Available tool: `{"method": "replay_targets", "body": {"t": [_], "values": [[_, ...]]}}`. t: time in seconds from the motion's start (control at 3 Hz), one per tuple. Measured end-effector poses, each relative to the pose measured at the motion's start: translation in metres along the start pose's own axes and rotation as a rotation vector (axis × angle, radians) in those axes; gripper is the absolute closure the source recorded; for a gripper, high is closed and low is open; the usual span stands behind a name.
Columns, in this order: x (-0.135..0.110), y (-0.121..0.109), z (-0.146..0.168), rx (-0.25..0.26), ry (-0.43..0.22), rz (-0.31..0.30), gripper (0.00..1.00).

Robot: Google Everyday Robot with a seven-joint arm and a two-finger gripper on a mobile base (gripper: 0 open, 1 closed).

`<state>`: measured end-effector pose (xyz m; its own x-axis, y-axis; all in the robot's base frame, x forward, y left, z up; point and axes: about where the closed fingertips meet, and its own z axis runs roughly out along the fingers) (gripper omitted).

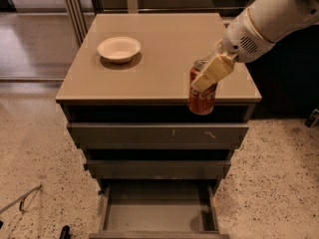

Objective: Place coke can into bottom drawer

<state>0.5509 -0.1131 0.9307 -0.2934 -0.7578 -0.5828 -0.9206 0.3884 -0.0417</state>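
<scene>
One coke can (202, 101) hangs upright in my gripper (208, 77), pinched near its top just past the front edge of the cabinet (149, 59). I hold it out there so it can descend clear into the bottom drawer (159, 217), open below.

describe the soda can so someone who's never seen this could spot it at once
Find the grey-brown three-drawer cabinet with a flat tan top. At its front right edge, the cream two-finger gripper holds a small red soda can with white script in the air. It is the only red thing, taller and narrower than the cream round bowl sitting back left on the top.
</scene>
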Motion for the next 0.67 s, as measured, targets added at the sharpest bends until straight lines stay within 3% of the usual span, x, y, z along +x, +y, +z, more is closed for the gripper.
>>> {"method": "replay_targets", "body": {"t": [0.33,0.67], "values": [[0.012,0.021,0.012,0.018,-0.034,-0.026,1.00],[0.055,0.043,0.057,0.009,-0.100,0.002,1.00]]}}
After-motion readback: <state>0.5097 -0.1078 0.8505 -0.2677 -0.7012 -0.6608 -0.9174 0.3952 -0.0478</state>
